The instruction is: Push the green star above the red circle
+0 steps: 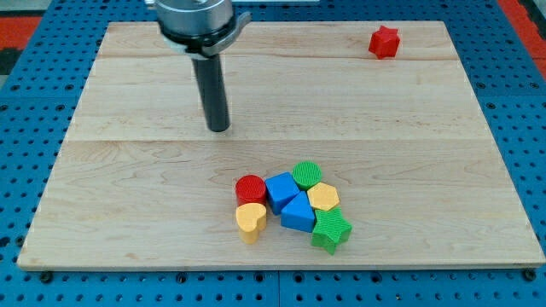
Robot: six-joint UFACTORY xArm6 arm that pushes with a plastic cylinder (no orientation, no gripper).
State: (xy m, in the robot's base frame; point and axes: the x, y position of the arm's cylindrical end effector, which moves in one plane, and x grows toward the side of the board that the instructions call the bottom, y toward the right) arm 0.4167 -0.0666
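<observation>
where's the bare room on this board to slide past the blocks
Bare wood: the view's left half below my tip, and the right stretch between the lone red star and the cluster. Crowded: bottom centre, from the red circle to the green star.

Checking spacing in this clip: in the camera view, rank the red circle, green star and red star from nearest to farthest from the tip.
From my tip:
1. Red circle, cluster's left.
2. Green star, cluster's lower right.
3. Red star, alone at top right.

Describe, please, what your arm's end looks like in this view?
A metallic grey, round mount sits at the view's top, with a straight dark cylindrical rod below it ending in my tip. No cables or markings show.
</observation>
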